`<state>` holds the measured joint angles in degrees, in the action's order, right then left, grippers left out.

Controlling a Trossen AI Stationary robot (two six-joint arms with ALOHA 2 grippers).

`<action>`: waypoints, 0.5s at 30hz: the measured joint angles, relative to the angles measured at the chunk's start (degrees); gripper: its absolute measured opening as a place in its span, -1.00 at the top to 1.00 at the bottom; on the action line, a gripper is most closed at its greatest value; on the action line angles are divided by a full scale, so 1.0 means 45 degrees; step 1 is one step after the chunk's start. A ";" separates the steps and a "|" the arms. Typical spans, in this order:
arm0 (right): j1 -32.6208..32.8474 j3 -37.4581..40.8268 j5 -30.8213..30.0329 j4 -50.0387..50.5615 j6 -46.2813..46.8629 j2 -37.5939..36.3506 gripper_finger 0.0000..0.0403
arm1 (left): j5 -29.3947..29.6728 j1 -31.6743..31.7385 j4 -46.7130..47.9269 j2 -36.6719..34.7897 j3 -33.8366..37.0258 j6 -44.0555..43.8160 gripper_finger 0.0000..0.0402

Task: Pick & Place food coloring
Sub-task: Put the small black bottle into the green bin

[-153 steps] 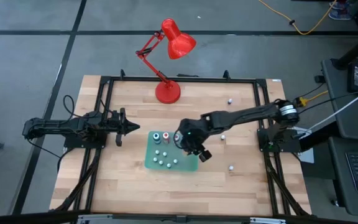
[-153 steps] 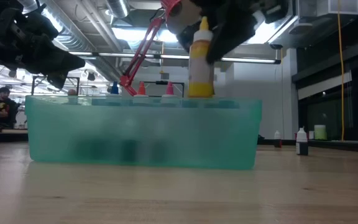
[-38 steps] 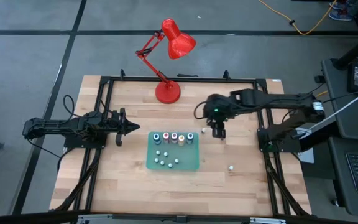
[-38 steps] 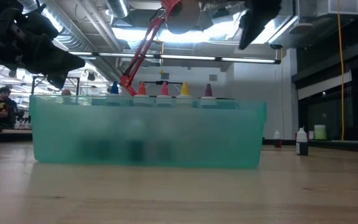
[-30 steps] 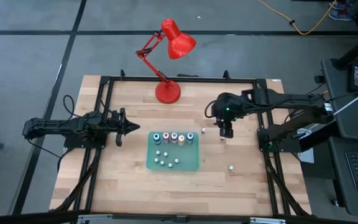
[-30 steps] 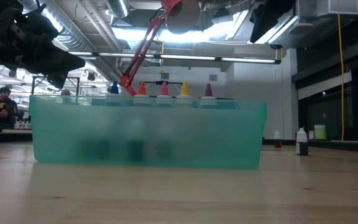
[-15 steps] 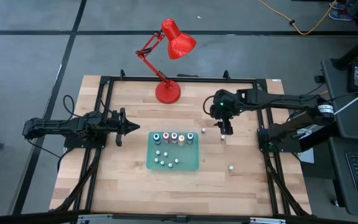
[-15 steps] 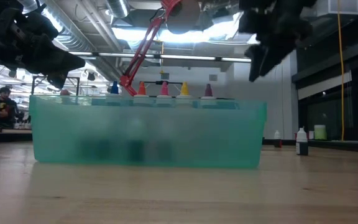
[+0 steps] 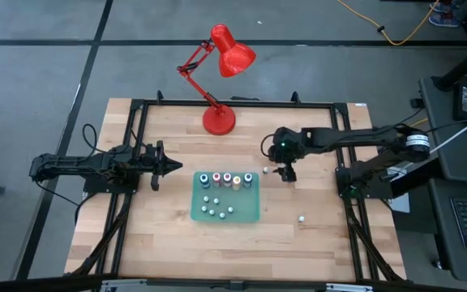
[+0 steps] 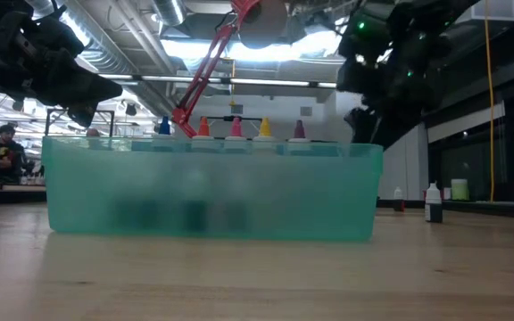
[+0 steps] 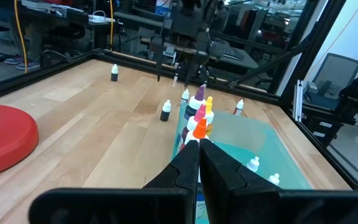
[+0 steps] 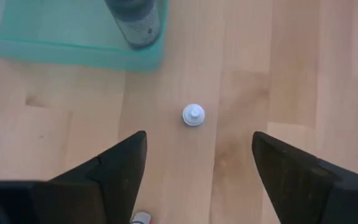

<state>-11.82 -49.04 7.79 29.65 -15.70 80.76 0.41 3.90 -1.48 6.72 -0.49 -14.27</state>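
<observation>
The food coloring bottles stand upright in a row at the far side of a teal tray, their coloured tips showing over its rim. One loose white-capped bottle stands on the table just right of the tray. My right gripper hangs open above it, slanting down, one finger on either side and apart from it. My left gripper waits shut at the table's left, pointing level at the tray.
Other loose bottles stand on the table to the right of the tray and at the far right. A red desk lamp has its base at the far edge. A black frame borders the table.
My right gripper has come down from high over the table toward the loose bottle beside the tray, shifting toward the table's right and far side. The yellow bottle it held now stands in the tray's row; the other bottles and the tray have stayed in place.
</observation>
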 joint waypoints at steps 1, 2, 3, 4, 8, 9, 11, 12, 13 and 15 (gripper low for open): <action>-0.0008 0.0009 0.0005 -0.0128 -0.0006 0.0213 -0.43 | -0.0001 0.0000 0.0000 0.0000 0.0000 0.0001 0.95; -0.0008 0.0011 0.0047 -0.0314 -0.0009 0.0420 -0.43 | -0.0001 0.0000 0.0000 0.0000 0.0000 0.0001 0.95; -0.0008 0.0006 0.0172 -0.0558 -0.0009 0.0634 -0.42 | -0.0001 0.0000 0.0000 0.0000 0.0000 0.0001 0.95; -0.0008 0.0006 0.0258 -0.0764 -0.0006 0.0862 -0.42 | -0.0001 0.0000 0.0000 0.0000 0.0000 0.0001 0.94; -0.0008 0.0006 0.0287 -0.1348 -0.0007 0.1569 -0.42 | -0.0001 0.0000 0.0000 0.0002 0.0001 -0.0001 0.94; -0.0008 0.0006 0.0287 -0.1362 -0.0006 0.1729 -0.42 | -0.0001 0.0000 0.0000 0.0000 0.0005 0.0001 0.94; -0.0008 0.0006 0.0287 -0.1415 0.0000 0.2074 -0.42 | -0.0001 0.0000 0.0000 0.0000 0.0000 0.0001 0.95; -0.0008 0.0006 0.0286 -0.1436 0.0003 0.2254 -0.42 | 0.0002 0.0000 0.0000 0.0000 0.0002 -0.0002 0.95; -0.0008 0.0006 0.0255 -0.1497 -0.0006 0.2434 -0.42 | -0.0001 0.0000 0.0000 0.0001 0.0002 0.0001 0.95; -0.0012 0.0006 0.0228 -0.1684 -0.0040 0.2784 -0.42 | -0.0001 0.0000 0.0000 0.0004 0.0000 0.0001 0.94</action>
<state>-11.88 -49.01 8.82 22.07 -15.88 93.29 0.40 3.90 -1.48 6.74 -0.49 -14.26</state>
